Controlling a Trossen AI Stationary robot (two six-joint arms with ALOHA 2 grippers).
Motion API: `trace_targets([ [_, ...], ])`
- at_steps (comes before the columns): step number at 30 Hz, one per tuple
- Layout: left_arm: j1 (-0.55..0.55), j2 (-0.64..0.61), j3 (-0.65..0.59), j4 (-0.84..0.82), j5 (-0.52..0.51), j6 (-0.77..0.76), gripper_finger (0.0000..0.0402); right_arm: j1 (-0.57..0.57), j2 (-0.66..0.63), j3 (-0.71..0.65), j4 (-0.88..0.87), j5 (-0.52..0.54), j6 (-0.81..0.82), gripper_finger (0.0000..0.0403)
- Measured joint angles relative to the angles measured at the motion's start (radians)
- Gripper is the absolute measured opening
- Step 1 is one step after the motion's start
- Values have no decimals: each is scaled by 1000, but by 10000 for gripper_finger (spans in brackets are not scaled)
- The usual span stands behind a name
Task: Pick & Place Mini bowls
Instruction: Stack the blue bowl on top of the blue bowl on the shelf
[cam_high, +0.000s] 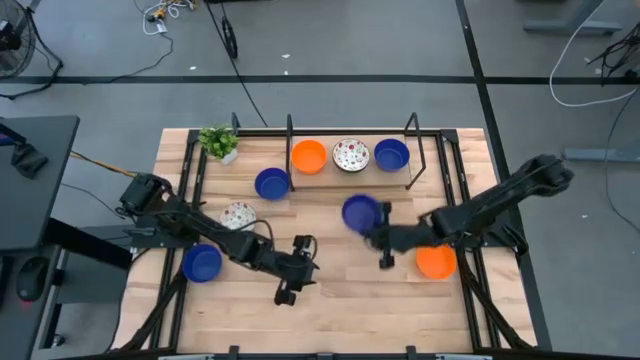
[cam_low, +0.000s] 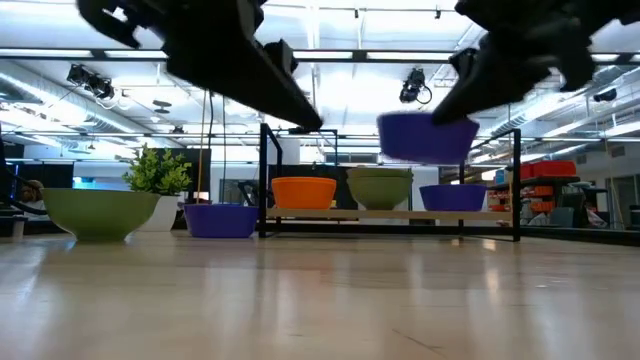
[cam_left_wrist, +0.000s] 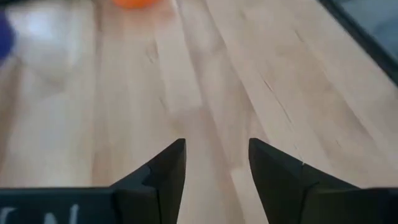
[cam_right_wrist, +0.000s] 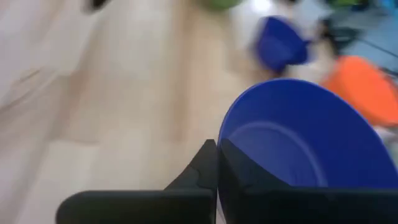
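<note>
Blue mini bowl (cam_high: 360, 212) hangs off the table, its rim pinched in the right claw (cam_high: 372, 236).

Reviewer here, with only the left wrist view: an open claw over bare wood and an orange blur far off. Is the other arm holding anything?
Observer: Yes. The right claw is shut on the rim of a blue bowl, held clear of the table.
Operator: Where on the table is my left claw?
Observer: The left claw is near the front edge, left of centre, empty.
Operator: What is at the back?
Observer: A rack holding three in a row: an orange bowl, a patterned white bowl and a second blue bowl.
</note>
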Motion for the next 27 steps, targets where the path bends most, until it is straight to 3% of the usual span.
trace_targets([
  [4,-12,0,-92,182,-61,6,175,-167,-145,-3,-53,12,-23,1],
  [6,-12,0,-116,245,-72,8,174,-271,-185,-3,-45,-41,-48,1],
  [9,-6,-1,-123,239,-74,7,174,-432,-200,-3,-55,-157,-88,1],
  [14,-6,-1,-122,237,-74,7,174,-640,-184,-3,-96,-249,-104,1],
  [27,-7,-1,-122,237,-74,7,174,-813,-140,-4,-150,-280,-88,1],
])
